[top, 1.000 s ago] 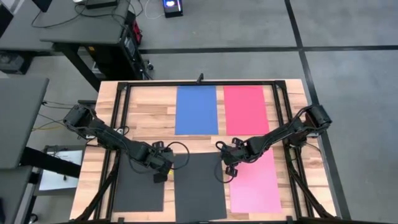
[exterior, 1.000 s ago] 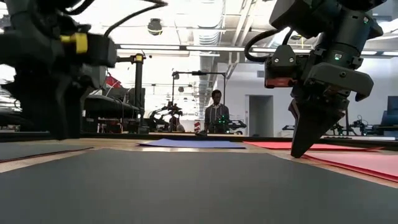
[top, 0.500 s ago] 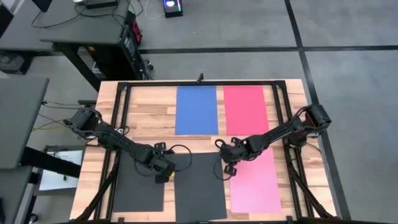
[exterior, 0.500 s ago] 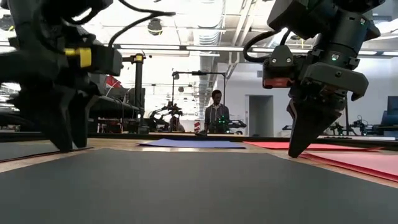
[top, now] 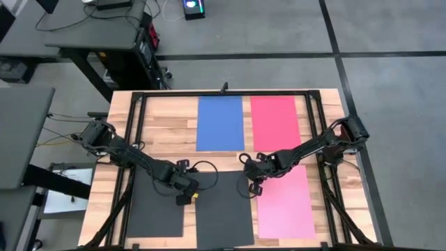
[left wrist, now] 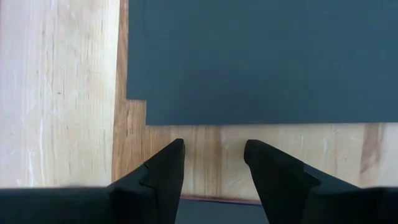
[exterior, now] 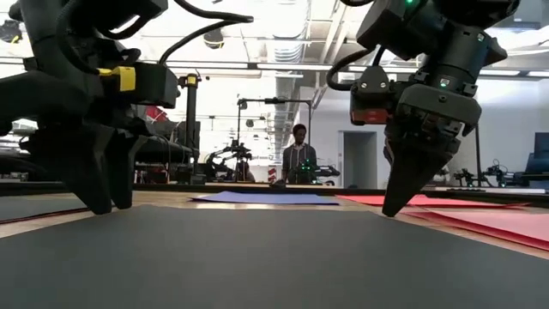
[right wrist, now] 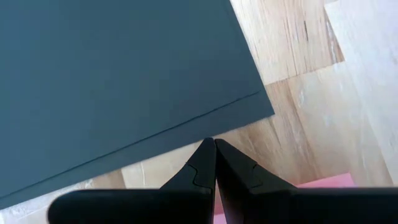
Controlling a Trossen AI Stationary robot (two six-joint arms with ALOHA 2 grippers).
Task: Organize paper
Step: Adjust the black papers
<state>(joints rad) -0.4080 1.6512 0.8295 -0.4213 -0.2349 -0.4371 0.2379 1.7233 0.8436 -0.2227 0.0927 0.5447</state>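
A dark sheet (top: 157, 209) lies at the table's (top: 167, 125) near-left corner. Beside it, the left gripper (top: 185, 196), fingers parted and empty, hovers at the middle dark stack's (top: 223, 209) left edge; the right gripper (top: 254, 187), closed, stands at its right edge, possibly touching. Blue paper (top: 220, 123) lies behind that stack, red paper (top: 276, 123) and pink paper (top: 286, 202) further right. Squaring the stack seems underway; next calls for nudging its offset sheets flush.

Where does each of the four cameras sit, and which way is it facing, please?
High: overhead, straight down; both arms, table.
Low: tabletop height, level across; left gripper, right gripper.
Left wrist: over open left fingers toward dark sheets.
Right wrist: over shut right fingers.
Shared: the middle dark sheet appears in all four.
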